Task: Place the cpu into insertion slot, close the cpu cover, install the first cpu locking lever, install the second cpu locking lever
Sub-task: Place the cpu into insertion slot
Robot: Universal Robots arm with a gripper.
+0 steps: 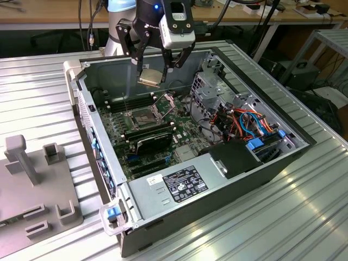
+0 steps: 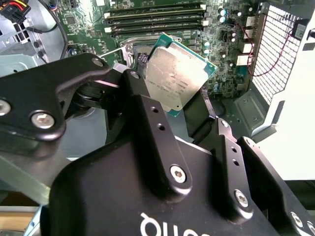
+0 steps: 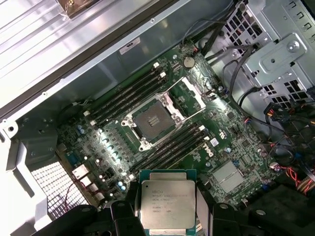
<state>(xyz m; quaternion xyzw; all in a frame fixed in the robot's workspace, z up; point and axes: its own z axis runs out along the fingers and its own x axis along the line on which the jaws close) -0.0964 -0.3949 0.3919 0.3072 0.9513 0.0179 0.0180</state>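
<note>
Closest to me on the ribbed metal table [image 1: 272,228] sits a grey fixture block [image 1: 32,179], and just beside it, towards the exterior view's right, the open computer case [image 1: 109,65] lies on its side. Its labelled power supply [image 1: 179,185] is nearest. Past that, on the green board, the insertion slot [image 1: 142,116] lies bare, dark inside its silvery rim, with long black memory sticks [image 1: 152,142] just beside it. In the first wrist view the slot [image 3: 153,120] holds nothing and the cpu cover [image 3: 197,93] is swung up and open beside it. Further back, the gripper [image 1: 153,70] hangs above the board. Its black fingers [image 2: 152,123] are clamped on opposite edges of the cpu [image 1: 151,77], which tilts well clear of the socket, its dull metal top [image 2: 177,81] showing. Workbenches [image 1: 54,22] stand beyond.
</note>
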